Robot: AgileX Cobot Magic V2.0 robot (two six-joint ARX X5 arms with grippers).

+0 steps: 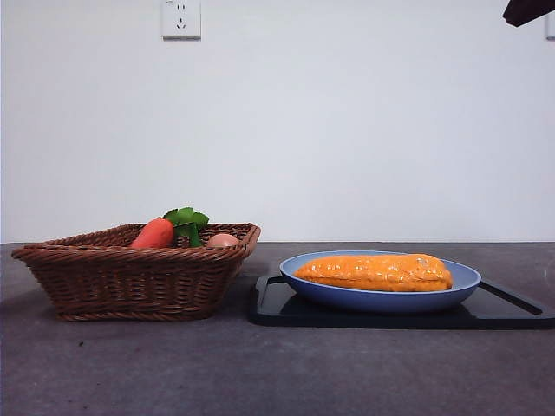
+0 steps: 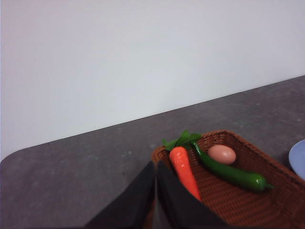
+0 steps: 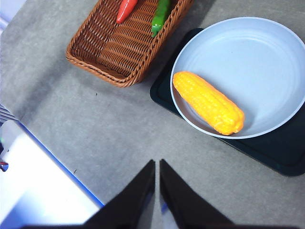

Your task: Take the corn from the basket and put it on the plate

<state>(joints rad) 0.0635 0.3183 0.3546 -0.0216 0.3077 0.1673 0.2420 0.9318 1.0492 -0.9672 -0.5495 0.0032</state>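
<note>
The corn [image 1: 376, 271] [image 3: 208, 102] lies on its side in the light-blue plate [image 1: 460, 282] [image 3: 252, 62], along the plate's near rim. The brown wicker basket [image 1: 130, 277] [image 2: 267, 167] [image 3: 114, 47] stands left of the plate and holds no corn. My right gripper [image 3: 157, 164] hangs high above the table in front of the plate, shut and holding nothing; it shows as a dark tip [image 1: 529, 10] at the top right corner of the front view. My left gripper [image 2: 156, 167] is shut and holds nothing, raised by the basket's end.
A carrot [image 1: 154, 232] [image 2: 185, 171] [image 3: 126, 9], a green pepper [image 2: 231, 171] [image 3: 161, 14] and an egg [image 1: 222, 240] [image 2: 222, 154] lie in the basket. The plate sits on a flat black tray [image 1: 512, 308] [image 3: 281, 152]. A white and blue object [image 3: 38, 191] borders the table.
</note>
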